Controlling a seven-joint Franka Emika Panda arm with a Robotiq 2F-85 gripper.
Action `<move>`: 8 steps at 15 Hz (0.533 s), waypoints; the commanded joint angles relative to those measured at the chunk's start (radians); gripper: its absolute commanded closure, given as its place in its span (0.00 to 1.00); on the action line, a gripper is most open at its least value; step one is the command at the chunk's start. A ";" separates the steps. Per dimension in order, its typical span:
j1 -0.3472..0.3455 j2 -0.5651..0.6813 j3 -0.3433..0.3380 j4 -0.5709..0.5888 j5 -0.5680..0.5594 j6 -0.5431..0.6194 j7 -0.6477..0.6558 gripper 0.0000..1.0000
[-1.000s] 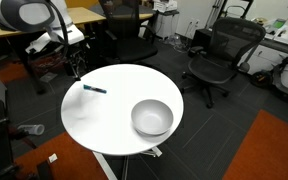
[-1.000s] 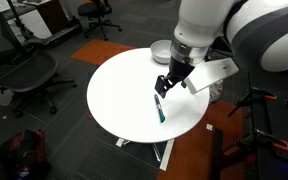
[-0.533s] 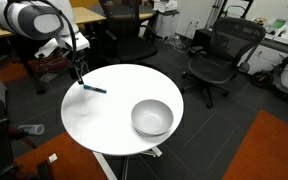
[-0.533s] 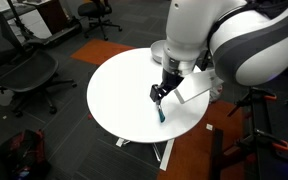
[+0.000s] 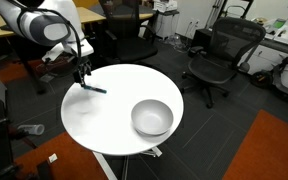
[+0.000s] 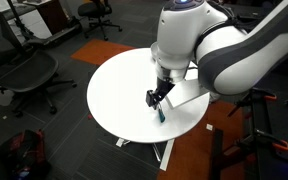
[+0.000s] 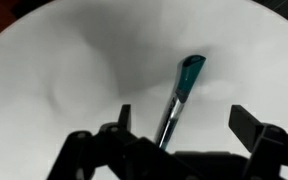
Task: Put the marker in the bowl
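The marker (image 5: 95,89) is a thin dark stick with a blue-teal end, lying flat on the round white table (image 5: 114,125) near its edge; it also shows in an exterior view (image 6: 161,111) and in the wrist view (image 7: 180,98). My gripper (image 5: 82,72) hangs just above it, also in an exterior view (image 6: 156,98). In the wrist view the gripper (image 7: 184,125) is open, jaws wide apart, and the marker lies between them nearer one finger, not gripped. The light grey-white bowl (image 5: 152,118) stands on the far side of the table, mostly hidden behind the arm in an exterior view (image 6: 161,47).
Black office chairs (image 5: 212,58) stand around the table, with one more in an exterior view (image 6: 24,72). Desks line the back of the room. The floor is dark carpet with an orange patch (image 5: 274,150). The table edge lies close to the marker.
My gripper has moved down and over toward the marker, from beside the table edge to just above the marker. The marker and bowl have not moved.
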 commanded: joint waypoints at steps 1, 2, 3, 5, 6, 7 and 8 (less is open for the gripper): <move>0.021 0.045 -0.021 0.047 0.036 0.017 -0.004 0.00; 0.023 0.055 -0.025 0.056 0.036 0.022 -0.002 0.00; 0.023 0.064 -0.027 0.065 0.038 0.026 -0.002 0.00; 0.031 0.082 -0.041 0.081 0.033 0.031 0.007 0.00; 0.036 0.091 -0.050 0.090 0.029 0.030 0.013 0.00; 0.038 0.100 -0.055 0.099 0.032 0.029 0.011 0.00; 0.040 0.108 -0.061 0.105 0.032 0.031 0.011 0.00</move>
